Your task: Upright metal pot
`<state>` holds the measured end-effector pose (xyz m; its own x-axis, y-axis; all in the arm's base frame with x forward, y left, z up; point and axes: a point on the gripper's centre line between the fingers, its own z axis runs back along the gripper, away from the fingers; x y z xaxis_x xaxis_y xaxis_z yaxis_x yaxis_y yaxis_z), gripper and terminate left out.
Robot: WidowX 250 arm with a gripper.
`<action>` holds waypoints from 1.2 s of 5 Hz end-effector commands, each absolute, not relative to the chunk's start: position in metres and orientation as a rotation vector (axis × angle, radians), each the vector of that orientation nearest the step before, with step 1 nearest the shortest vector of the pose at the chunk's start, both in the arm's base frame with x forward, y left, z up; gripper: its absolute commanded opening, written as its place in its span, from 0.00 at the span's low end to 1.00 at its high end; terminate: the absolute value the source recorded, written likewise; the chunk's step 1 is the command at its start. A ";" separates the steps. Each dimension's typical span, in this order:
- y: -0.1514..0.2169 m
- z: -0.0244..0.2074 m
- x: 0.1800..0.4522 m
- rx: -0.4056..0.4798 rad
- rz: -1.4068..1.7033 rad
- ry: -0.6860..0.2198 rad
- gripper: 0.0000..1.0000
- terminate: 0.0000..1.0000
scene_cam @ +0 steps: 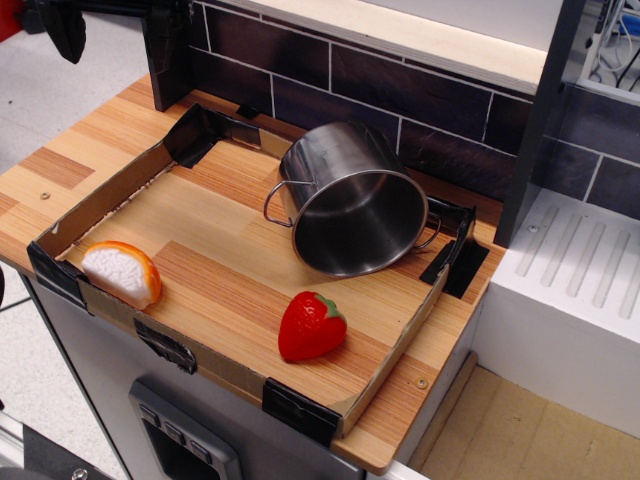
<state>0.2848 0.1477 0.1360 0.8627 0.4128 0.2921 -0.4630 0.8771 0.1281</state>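
Observation:
The metal pot [350,195] is shiny steel with two wire loop handles. It lies tipped on its side at the back right of the wooden board, with its round open end facing the front and slightly down. One handle sticks out to the left, the other to the right. A black part of the arm, probably the gripper [62,28], hangs at the top left corner, far from the pot and high above the counter. Its fingers are cut off and too dark to read.
A low cardboard rim [100,195] with black tape corners fences the board. A toy strawberry [310,325] lies in front of the pot, and an orange-and-white toy slice [120,272] lies at the front left. A dark tiled wall [400,85] stands behind, and a white drainer [575,270] is to the right.

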 end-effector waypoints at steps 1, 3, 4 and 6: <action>0.148 0.136 0.285 0.197 0.462 -0.261 1.00 0.00; 0.100 0.165 0.291 0.171 0.178 -0.336 1.00 0.00; 0.068 0.184 0.278 0.117 -0.005 -0.339 1.00 0.00; 0.021 0.172 0.252 0.162 -0.453 -0.297 1.00 0.00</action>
<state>0.2577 0.0144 0.1615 0.8664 -0.4475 0.2215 0.4081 0.8902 0.2023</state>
